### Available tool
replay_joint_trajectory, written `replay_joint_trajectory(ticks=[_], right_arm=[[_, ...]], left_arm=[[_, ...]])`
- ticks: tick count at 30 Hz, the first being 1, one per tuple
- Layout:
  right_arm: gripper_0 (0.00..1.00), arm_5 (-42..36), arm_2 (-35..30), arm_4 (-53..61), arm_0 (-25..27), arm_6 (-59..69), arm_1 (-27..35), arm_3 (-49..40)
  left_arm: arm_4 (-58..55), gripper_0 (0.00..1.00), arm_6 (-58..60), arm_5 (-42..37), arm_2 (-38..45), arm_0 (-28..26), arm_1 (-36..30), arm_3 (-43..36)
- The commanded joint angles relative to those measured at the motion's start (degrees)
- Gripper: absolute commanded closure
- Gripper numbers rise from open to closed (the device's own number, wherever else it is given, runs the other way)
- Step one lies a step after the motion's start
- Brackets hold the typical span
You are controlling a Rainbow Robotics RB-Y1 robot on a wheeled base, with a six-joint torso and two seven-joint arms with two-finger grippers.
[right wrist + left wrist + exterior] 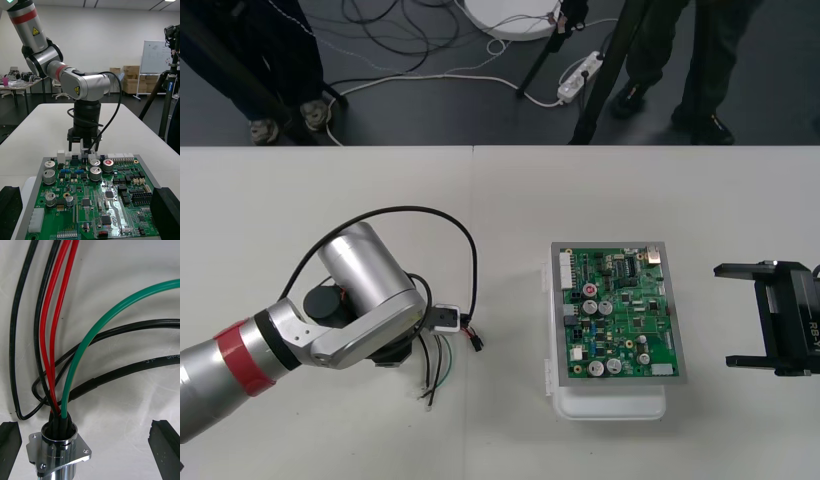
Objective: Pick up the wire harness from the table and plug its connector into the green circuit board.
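Left gripper [86, 423] is wide open, holding nothing. The harness [438, 368] lies right beneath it, its metal socket [58, 450] between the spread fingers.

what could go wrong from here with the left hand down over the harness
1. The left hand is open around the metal socket, which sits much nearer one finger. Closing could shove or tilt it instead of gripping it.
2. Gripping at the socket end would leave the other end of the wires hanging free, probably hard to aim at the green circuit board.
3. The looping wires might get pinched or snagged.
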State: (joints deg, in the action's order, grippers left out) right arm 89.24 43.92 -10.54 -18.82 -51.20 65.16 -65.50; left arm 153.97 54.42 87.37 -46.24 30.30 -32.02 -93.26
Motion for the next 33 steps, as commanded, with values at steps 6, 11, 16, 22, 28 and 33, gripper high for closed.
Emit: replay_joint_trajectory(ticks=[6,11,16,22,28,33], right_arm=[[0.0,0.8,0.7,0.8,-1.6,-0.5,-0.5,0.5],[0.0,0.8,0.7,0.8,-1.6,-0.5,-0.5,0.4],[0.0,0.8,0.7,0.8,-1.6,-0.5,-0.5,0.5],[0.0,0.8,0.7,0.8,-1.6,-0.3,-0.5,0.4],[0.0,0.8,0.7,0.2,-1.6,0.1,-0.5,0.4],[0.0,0.8,0.7,-0.3,-1.7,0.5,-0.5,0.2]], left_arm=[[0.5,0.77,1.0,-3.1,-1.0,2.1,1.5,-0.2],[0.5,1.0,0.7,-4.0,-1.0,2.1,1.5,0.4],[0.5,1.0,0.3,-5.0,-1.0,2.1,1.5,0.7],[0.5,1.0,0.6,-5.7,-1.0,2.1,1.0,0.7],[0.5,1.0,0.8,-6.7,-0.4,2.1,0.0,0.7],[0.5,1.0,1.0,-7.8,1.0,1.3,-0.2,0.7]])
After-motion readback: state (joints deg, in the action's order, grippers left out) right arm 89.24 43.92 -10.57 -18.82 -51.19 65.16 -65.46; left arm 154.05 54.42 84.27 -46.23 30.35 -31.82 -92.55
